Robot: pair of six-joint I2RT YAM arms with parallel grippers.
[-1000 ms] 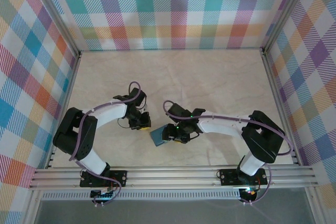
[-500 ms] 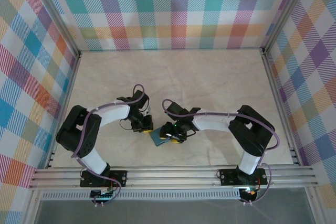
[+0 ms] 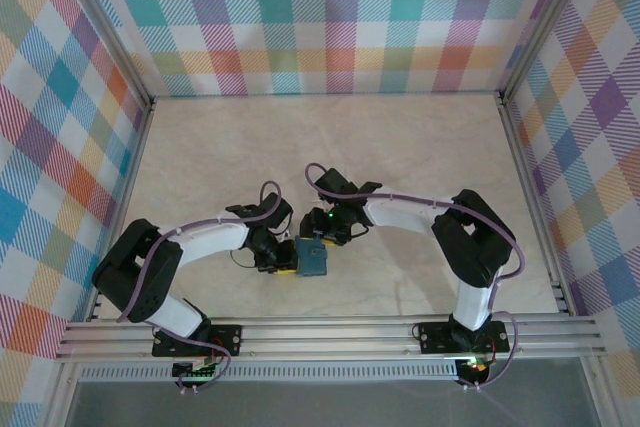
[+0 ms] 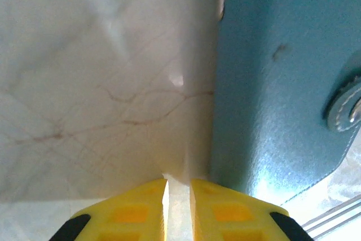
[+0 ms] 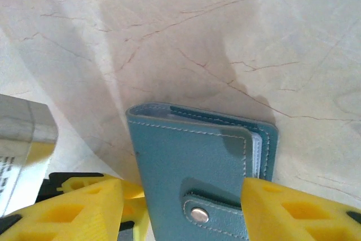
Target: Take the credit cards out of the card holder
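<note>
The teal card holder (image 3: 313, 261) is folded shut, its snap clasp (image 5: 198, 214) fastened, with its far edge down on the marble table. My right gripper (image 3: 322, 243) reaches in from the far side and is part open around it, one yellow finger at each side edge (image 5: 180, 191). Thin pale edges of the credit cards (image 5: 257, 149) show between the covers. My left gripper (image 3: 287, 260) sits just left of the holder (image 4: 282, 83), its fingers (image 4: 177, 182) nearly together with nothing between them. The holder's cover rises like a wall beside its right finger.
Open marble table (image 3: 330, 147) stretches behind and to both sides. The aluminium rail (image 3: 330, 337) with both arm bases runs along the near edge. Checkered walls (image 3: 330, 17) close in the back and sides.
My right arm swung round from the holder's right side to its far side, turning the holder square. My left gripper moved nearer and rightward, up against the holder's left side.
</note>
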